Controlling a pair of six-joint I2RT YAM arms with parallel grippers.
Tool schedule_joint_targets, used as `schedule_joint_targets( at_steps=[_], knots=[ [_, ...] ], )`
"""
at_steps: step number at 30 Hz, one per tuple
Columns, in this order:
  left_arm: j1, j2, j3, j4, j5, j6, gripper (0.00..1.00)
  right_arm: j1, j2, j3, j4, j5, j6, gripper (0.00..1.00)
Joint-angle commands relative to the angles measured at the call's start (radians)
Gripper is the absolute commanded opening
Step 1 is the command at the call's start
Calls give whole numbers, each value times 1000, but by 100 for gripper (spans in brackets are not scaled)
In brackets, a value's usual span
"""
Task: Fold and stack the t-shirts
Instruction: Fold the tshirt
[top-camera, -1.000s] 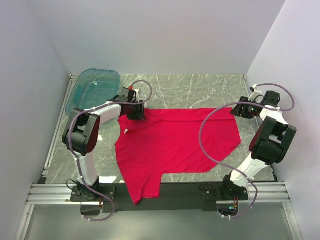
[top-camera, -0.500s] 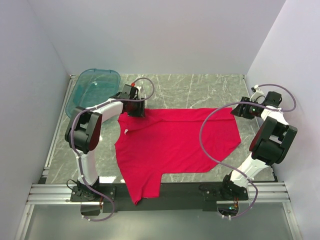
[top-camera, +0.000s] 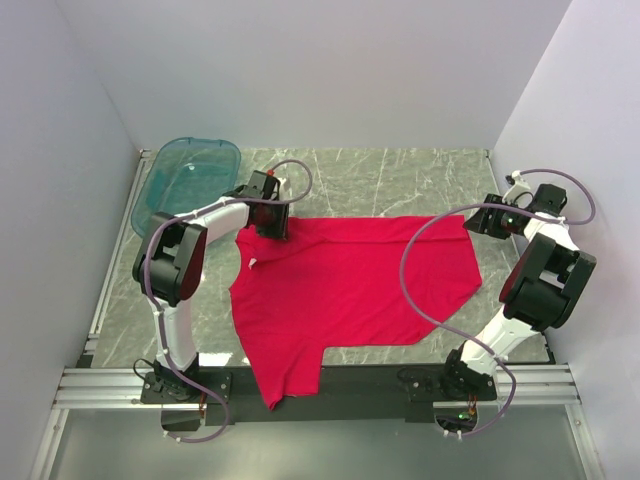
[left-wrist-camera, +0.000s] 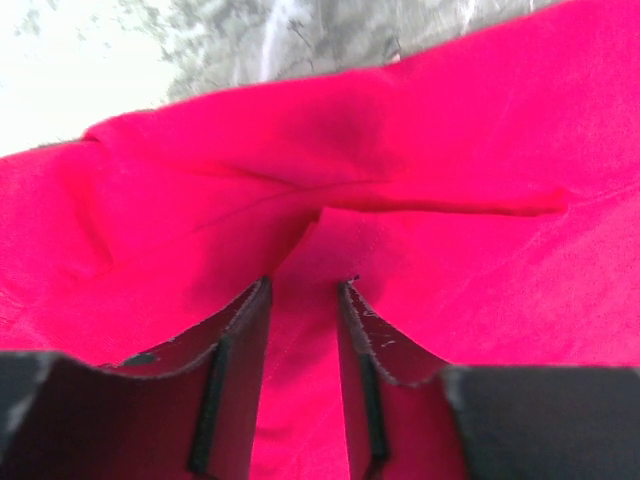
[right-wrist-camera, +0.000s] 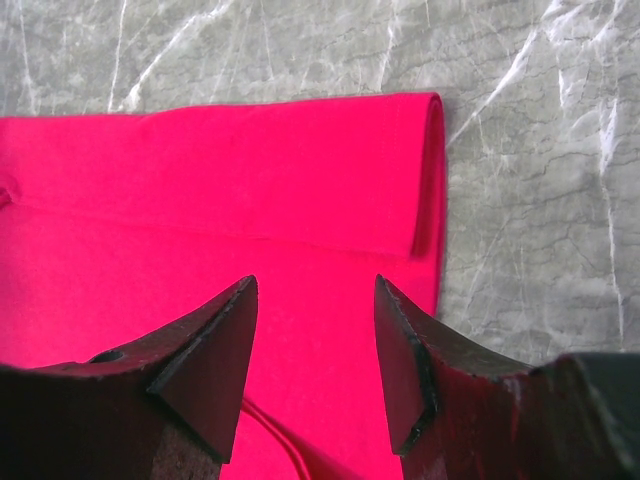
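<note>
**Red t-shirt spread on marble, fingers at its two far corners**

Red fabric reaches the near edge of the tabletop (top-camera: 400, 175) at about 7 o'clock, where one flap of the t-shirt (top-camera: 350, 285) runs down toward the arm bases. From there the shirt lies mostly flat across the middle of the grey marble. At its 10 o'clock corner the left fingers (left-wrist-camera: 235, 340) press down into the cloth. They stand a narrow gap apart with a raised crease of red running in between them, and I cannot tell whether they are clamped on it. At the 2 o'clock corner the right fingers (right-wrist-camera: 215, 340) are spread apart, gripping nothing, over a doubled-over edge of the shirt. Farther back, at 10 o'clock on the tabletop, a translucent teal tub (top-camera: 185, 180) sits tilted against the left wall.
</note>
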Motion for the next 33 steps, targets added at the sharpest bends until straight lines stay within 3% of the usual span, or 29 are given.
schedule_joint_targets(
  at_steps=[1,9,18,33],
  knots=[
    [-16,-20,29,-19,-1,24,38,-12,-22,4,3,-29,6,57],
    [-25,-20,29,-32,-4,28,33,-21,-26,4,2,-40,8,57],
    [-25,-51,26,-22,-24,26,1,-28,-25,4,2,-49,9,57],
    [-42,-203,-51,7,32,-3,0,-37,-28,2,2,-57,9,57]
  ],
)
